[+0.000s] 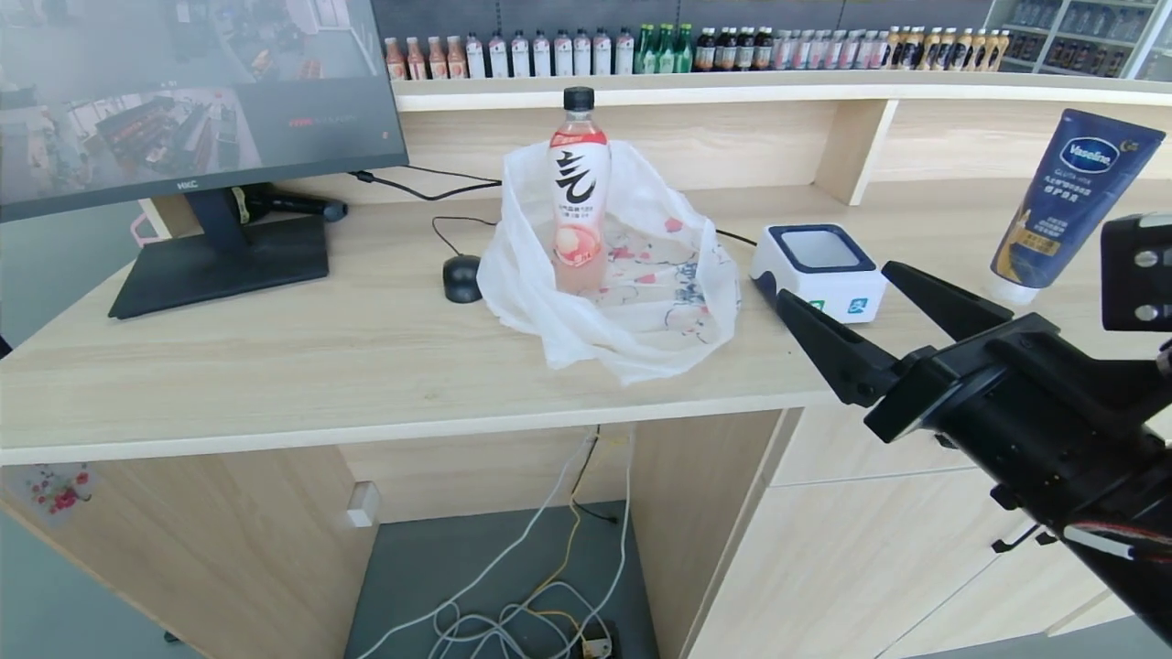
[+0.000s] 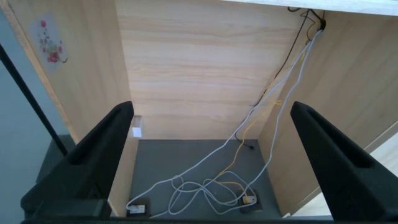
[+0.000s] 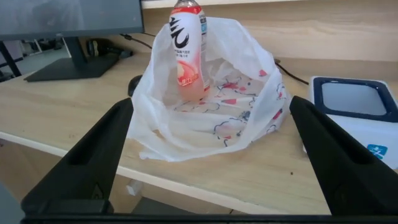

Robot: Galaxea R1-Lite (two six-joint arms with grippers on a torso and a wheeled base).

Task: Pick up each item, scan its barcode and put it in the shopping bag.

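Note:
A pink drink bottle (image 1: 579,183) (image 3: 186,50) stands upright inside the white plastic shopping bag (image 1: 641,311) (image 3: 249,118) at the middle of the counter. To the right of the bag sits the white and blue barcode scanner (image 1: 819,265) (image 3: 354,106). A blue lotion tube (image 1: 1071,201) stands cap-down on the counter at the far right. My right gripper (image 1: 832,280) (image 3: 211,106) hovers open and empty in front of the scanner, pointing toward the bag. My left gripper (image 2: 211,107) is open and empty below the countertop, facing the knee space.
A monitor (image 1: 183,91) on its stand occupies the counter's left, with a black mouse (image 1: 461,277) beside the bag. A raised ledge and a shelf of bottles (image 1: 696,50) run along the back. Loose cables (image 2: 205,186) lie on the floor under the counter.

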